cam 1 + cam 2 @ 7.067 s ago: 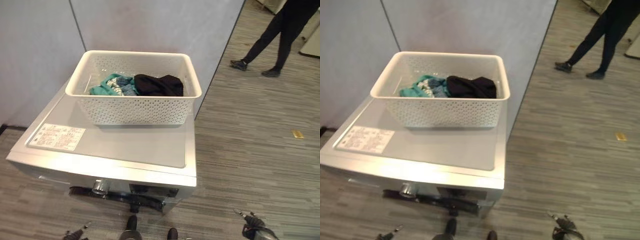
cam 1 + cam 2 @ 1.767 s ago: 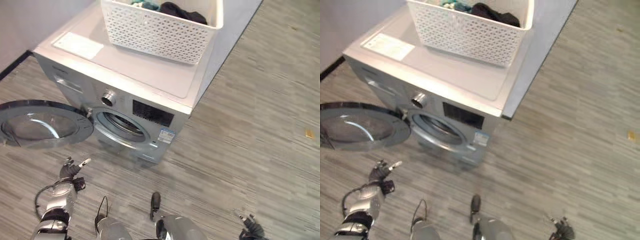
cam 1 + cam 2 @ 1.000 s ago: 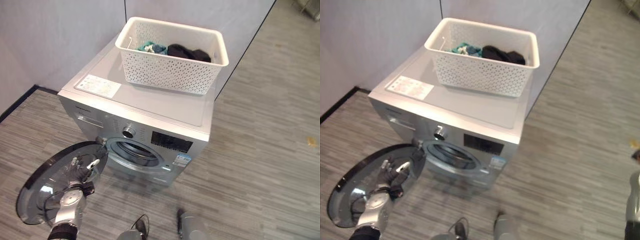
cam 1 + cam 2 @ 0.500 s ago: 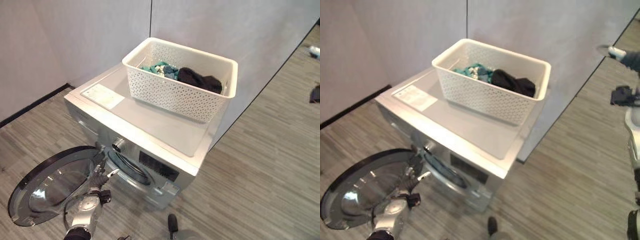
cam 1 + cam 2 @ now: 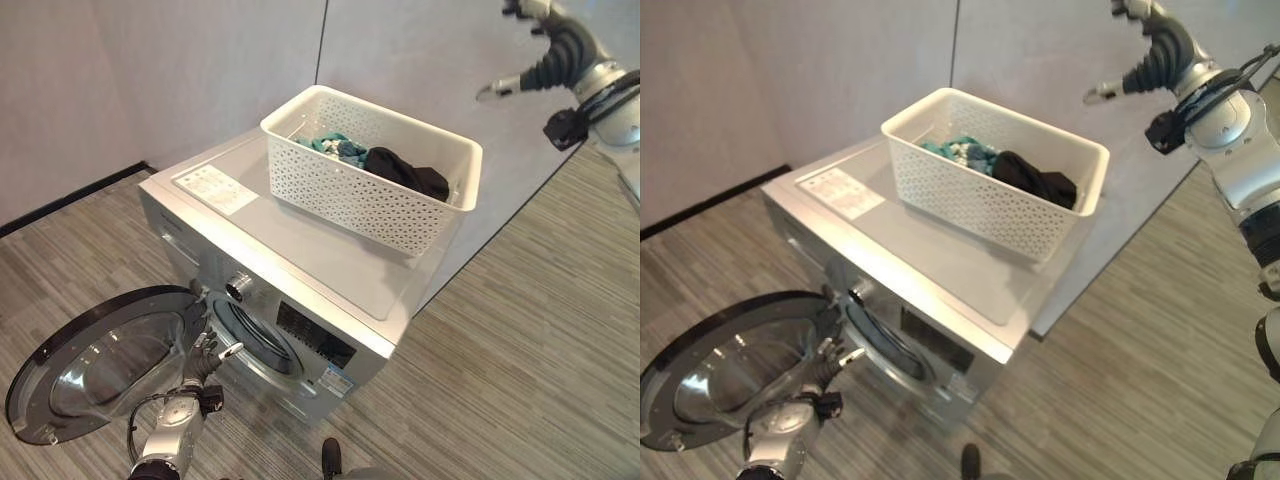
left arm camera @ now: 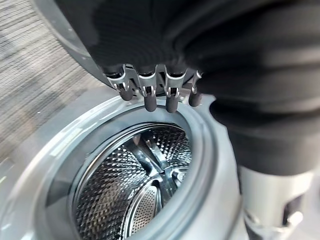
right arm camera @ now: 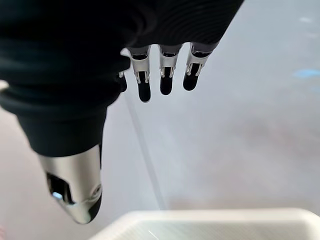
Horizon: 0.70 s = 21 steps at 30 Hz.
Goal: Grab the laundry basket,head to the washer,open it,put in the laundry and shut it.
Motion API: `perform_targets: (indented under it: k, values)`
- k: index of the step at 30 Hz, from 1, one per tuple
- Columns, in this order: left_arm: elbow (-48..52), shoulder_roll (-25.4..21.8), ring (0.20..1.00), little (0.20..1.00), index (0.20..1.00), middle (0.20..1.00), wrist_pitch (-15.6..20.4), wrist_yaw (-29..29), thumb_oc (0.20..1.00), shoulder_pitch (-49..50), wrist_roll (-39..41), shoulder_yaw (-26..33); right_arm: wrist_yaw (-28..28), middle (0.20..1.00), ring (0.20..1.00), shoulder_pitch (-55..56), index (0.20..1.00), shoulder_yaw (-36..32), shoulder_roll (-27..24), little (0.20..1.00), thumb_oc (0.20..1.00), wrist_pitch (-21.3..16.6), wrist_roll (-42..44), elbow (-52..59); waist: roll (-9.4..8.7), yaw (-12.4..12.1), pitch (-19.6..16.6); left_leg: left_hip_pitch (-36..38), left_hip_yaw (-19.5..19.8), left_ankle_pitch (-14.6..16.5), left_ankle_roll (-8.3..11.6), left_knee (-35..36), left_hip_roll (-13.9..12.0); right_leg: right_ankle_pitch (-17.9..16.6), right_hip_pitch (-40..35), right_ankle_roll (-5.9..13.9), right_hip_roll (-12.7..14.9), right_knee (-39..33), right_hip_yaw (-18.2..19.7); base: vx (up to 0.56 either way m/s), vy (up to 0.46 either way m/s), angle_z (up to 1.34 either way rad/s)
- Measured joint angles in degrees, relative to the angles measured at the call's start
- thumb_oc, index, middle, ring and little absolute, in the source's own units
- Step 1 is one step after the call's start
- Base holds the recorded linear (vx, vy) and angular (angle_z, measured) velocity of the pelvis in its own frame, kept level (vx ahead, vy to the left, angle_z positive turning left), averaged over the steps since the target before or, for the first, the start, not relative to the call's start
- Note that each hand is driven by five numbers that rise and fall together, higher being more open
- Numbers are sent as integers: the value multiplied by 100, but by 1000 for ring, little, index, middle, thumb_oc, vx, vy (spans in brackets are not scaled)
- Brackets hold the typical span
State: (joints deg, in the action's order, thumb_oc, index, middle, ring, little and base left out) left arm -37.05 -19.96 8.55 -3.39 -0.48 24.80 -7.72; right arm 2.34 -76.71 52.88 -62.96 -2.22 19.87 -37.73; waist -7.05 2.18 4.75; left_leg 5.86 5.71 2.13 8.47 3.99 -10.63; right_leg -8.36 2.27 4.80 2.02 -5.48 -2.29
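The white laundry basket is seen on top of the washer, holding teal clothes and a black garment, with the round door swung fully open and the steel drum exposed. The left hand is held low in front of the door opening, fingers relaxed and holding nothing. Compared with half a second ago, the right hand has been raised into view above the basket's far corner, fingers spread and empty.
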Motion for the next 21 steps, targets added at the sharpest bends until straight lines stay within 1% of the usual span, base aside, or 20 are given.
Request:
perform_targets:
  k: [3,6,11,15,17,21]
  values:
    - [2,-6,1000,1000,1000,1000,-2,36,1000,165,-1,-3,282,1000,1000,-38,1000,261,29,1000,1000,99,-151,-210,52,5,-25,-29,-10,-23,2,45,-12,1,54,-2,2,0,-9,-10,-38,-1]
    - [8,-10,1000,1000,1000,1000,0,41,1000,275,2,8,387,1000,1000,-36,1000,257,80,1000,1000,187,-326,-404,113,-3,-41,-97,-7,-36,20,41,-5,-9,122,-14,-1,34,-12,-41,-44,-1]
    - [-10,-6,1000,1000,1000,1000,4,113,1000,283,9,2,386,1000,1000,-9,1000,133,547,1000,1000,246,-501,-736,255,-3,-31,-303,15,-109,66,68,-51,-54,325,-54,-16,-5,-50,-54,-49,2]
    - [-8,2,1000,1000,1000,1000,3,116,1000,287,10,-47,387,1000,1000,-7,1000,134,698,1000,1000,252,-502,-729,336,-16,16,-475,78,-194,126,111,-82,-80,466,-86,-49,-3,-136,-24,-41,9]
    - [-13,13,1000,1000,1000,1000,0,111,1000,298,80,-57,391,1000,1000,-15,1000,171,791,1000,1000,254,-503,-682,330,-63,24,-520,66,-198,134,112,-128,-99,528,-112,-109,-3,-133,-26,-54,-3]
    - [-14,13,1000,1000,1000,1000,1,112,1000,178,229,-204,397,1000,1000,-18,1000,280,1041,1000,1000,243,-504,-683,245,-107,88,-608,52,-218,172,112,-233,-121,627,-145,-210,-3,-138,-15,-27,-3]
